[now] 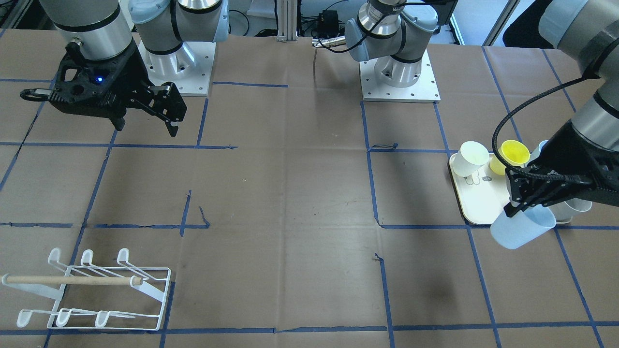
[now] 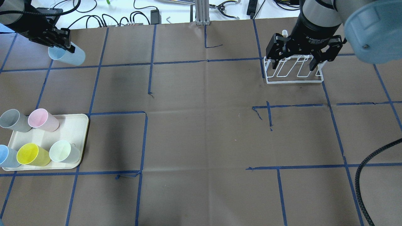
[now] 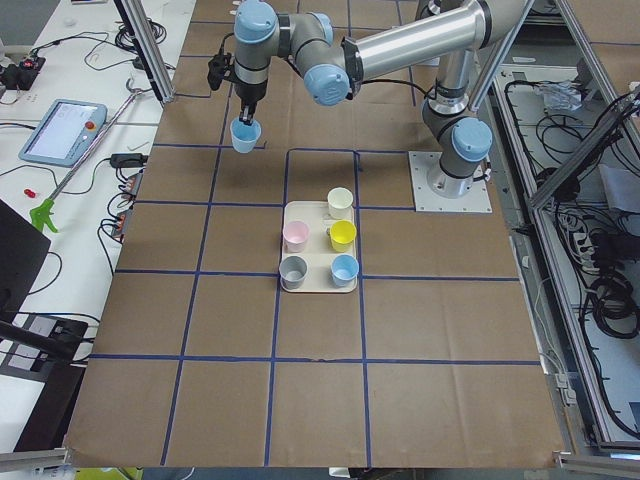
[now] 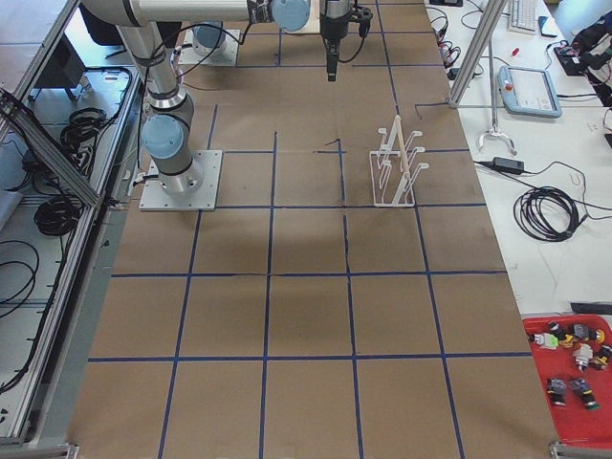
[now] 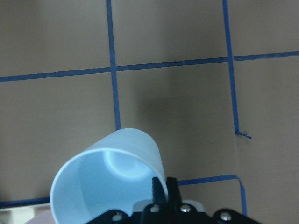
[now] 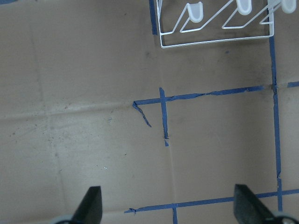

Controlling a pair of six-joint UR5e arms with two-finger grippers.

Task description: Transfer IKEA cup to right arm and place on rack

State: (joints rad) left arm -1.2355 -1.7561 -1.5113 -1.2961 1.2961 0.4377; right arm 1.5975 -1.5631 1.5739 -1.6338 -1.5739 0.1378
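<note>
IKEA cup (image 2: 67, 56) rim-gripped by left end effector (image 2: 64, 44), ten o'clock overhead, body free for handover; right end effector (image 6: 169, 207), released, short of two-o'clock rack (image 1: 72, 280).

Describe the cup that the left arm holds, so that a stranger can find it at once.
Start at the cream tray of cups on the robot's left. Beyond its far edge, the left end effector grips a pale blue cup by the rim. Unlike the tray's blue cup, it hangs in the air.
</note>
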